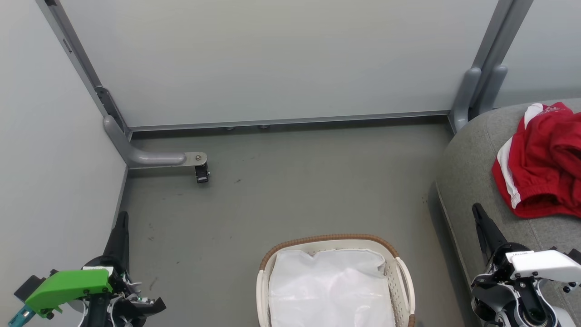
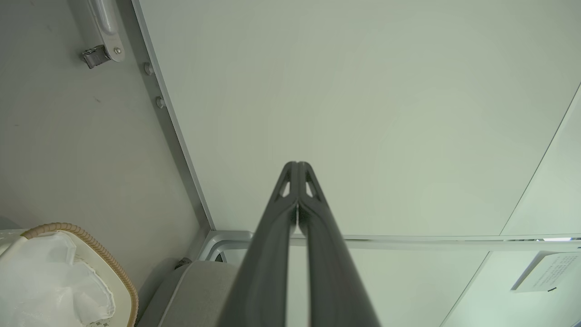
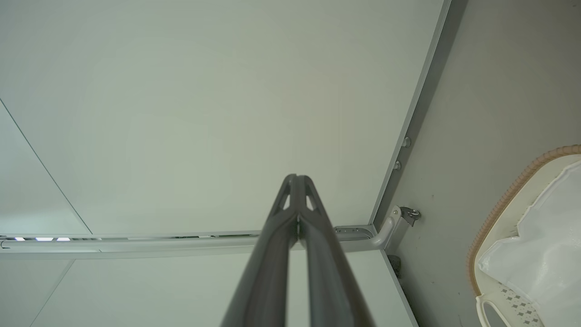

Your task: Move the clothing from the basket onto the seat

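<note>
The red clothing (image 1: 542, 159) with white trim lies bunched on the grey sofa seat (image 1: 467, 181) at the right edge of the head view. On the floor at bottom centre stands the cream basket (image 1: 404, 277) with its brown braided rim, holding a plain white sheet (image 1: 329, 286). My left gripper (image 1: 121, 218) points up at the lower left, shut and holding nothing, well left of the basket. Over the sofa's front edge at the lower right, my right gripper (image 1: 476, 210) is shut too, below the clothing. Both wrist views show the fingers (image 2: 297, 181) (image 3: 297, 190) pressed together against pale panels.
Pale partition panels (image 1: 272, 59) close off the back and left. A grey panel foot with a small black caster (image 1: 202, 172) juts onto the floor at left. Grey floor (image 1: 295, 190) lies between the basket and the back panel. A paper label (image 2: 542, 270) hangs on a panel.
</note>
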